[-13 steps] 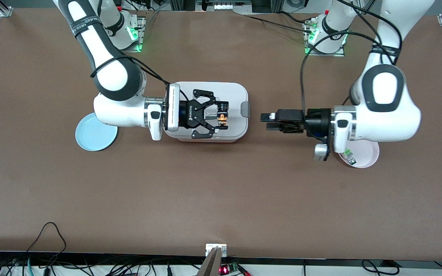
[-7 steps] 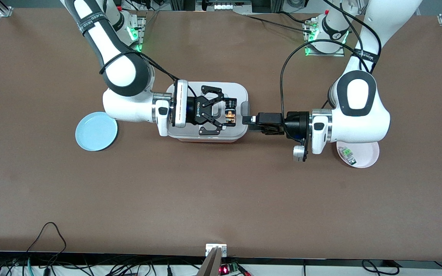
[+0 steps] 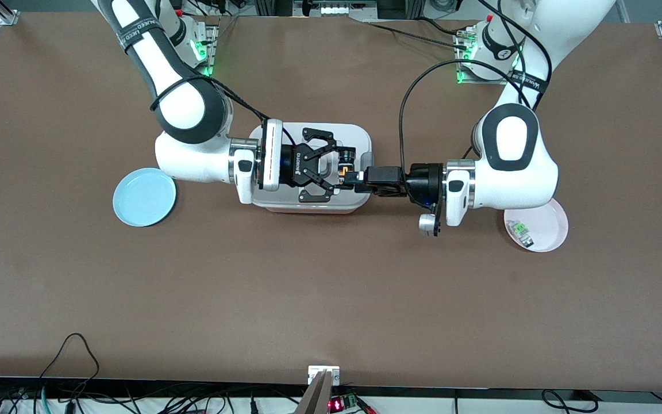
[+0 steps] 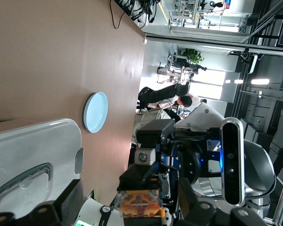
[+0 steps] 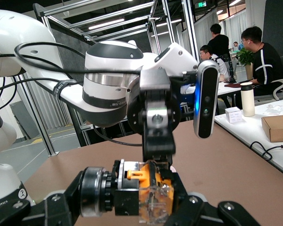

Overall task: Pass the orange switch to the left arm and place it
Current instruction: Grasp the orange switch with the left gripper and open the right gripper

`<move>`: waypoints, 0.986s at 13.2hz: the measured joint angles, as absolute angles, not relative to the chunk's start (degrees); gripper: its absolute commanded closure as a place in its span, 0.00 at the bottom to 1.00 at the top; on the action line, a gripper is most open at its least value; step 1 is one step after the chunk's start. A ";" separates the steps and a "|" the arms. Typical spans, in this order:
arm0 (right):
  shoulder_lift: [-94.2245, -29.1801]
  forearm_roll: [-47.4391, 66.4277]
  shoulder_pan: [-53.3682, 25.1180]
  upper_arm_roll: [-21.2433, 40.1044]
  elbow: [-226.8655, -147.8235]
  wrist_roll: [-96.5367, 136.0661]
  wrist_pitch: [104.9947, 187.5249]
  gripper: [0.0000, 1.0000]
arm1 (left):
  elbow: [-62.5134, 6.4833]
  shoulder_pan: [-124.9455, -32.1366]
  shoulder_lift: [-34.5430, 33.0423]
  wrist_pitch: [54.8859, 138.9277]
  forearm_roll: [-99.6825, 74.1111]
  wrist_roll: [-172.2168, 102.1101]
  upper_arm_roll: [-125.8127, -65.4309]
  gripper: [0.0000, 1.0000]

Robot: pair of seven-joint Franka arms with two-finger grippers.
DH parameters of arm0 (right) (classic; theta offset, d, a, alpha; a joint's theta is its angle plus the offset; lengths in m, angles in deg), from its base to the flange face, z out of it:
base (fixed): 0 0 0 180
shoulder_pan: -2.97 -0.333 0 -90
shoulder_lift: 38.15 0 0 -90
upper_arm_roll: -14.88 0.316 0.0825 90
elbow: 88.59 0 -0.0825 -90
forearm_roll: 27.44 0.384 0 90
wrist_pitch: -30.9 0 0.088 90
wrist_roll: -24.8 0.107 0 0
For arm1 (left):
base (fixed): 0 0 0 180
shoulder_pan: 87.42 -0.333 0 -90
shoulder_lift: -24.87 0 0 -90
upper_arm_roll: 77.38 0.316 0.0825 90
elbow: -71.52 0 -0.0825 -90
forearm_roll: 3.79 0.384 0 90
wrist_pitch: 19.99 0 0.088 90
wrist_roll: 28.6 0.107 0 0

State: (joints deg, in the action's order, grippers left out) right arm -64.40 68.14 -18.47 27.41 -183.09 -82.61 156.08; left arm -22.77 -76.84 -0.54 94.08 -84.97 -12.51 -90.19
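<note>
My right gripper (image 3: pixel 343 170) is shut on the orange switch (image 3: pixel 342 171) and holds it in the air over the white box (image 3: pixel 360 138). The switch is a black cylinder with an orange, partly clear end; it also shows in the right wrist view (image 5: pixel 148 193). My left gripper (image 3: pixel 360 177) reaches in level from the left arm's end of the table. It is open, with its fingers on either side of the switch's orange end (image 4: pixel 139 205). One left finger (image 5: pixel 158 141) shows edge-on over the switch in the right wrist view.
A light blue plate (image 3: pixel 144 197) lies toward the right arm's end of the table. A pink plate (image 3: pixel 549 227) under the left arm's elbow holds a green-and-clear component (image 3: pixel 520 230). The box's grey clip (image 3: pixel 369 164) faces the left arm.
The left arm has moved toward the box until its gripper reached the switch. The right gripper shifted slightly toward the left arm with the switch, then held still.
</note>
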 measured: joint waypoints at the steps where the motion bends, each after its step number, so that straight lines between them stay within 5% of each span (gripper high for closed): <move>1: -64.40 68.14 -18.47 27.41 -183.09 -82.61 156.09 0.64 | -22.93 -76.80 -0.53 94.06 -84.97 -12.48 -90.26 0.65; 3: -64.42 68.14 -18.48 27.42 -183.16 -82.61 156.10 0.64 | -23.02 -76.81 -0.49 94.04 -85.22 -12.48 -91.04 0.97; 9: -64.57 68.46 -18.49 27.45 -183.19 -83.07 156.09 0.64 | -23.10 -76.97 -0.33 93.90 -86.15 -12.56 -91.43 1.00; 10: -64.57 68.46 -18.49 27.45 -183.19 -83.07 156.10 0.42 | -23.10 -76.97 -0.33 93.89 -86.15 -12.56 -91.44 1.00; 11: -64.57 68.48 -18.49 27.46 -183.19 -83.06 156.10 0.01 | -23.10 -76.98 -0.33 93.89 -86.15 -12.56 -91.44 1.00; 13: -64.56 68.55 -18.49 27.49 -183.19 -82.74 156.10 0.00 | -23.10 -77.02 -0.33 93.89 -86.15 -12.54 -91.46 1.00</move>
State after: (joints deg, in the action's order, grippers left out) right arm -64.56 68.55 -18.49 27.49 -183.19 -82.74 156.10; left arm -23.10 -77.02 -0.33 93.89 -86.15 -12.54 -91.46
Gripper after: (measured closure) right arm 0.247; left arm 0.590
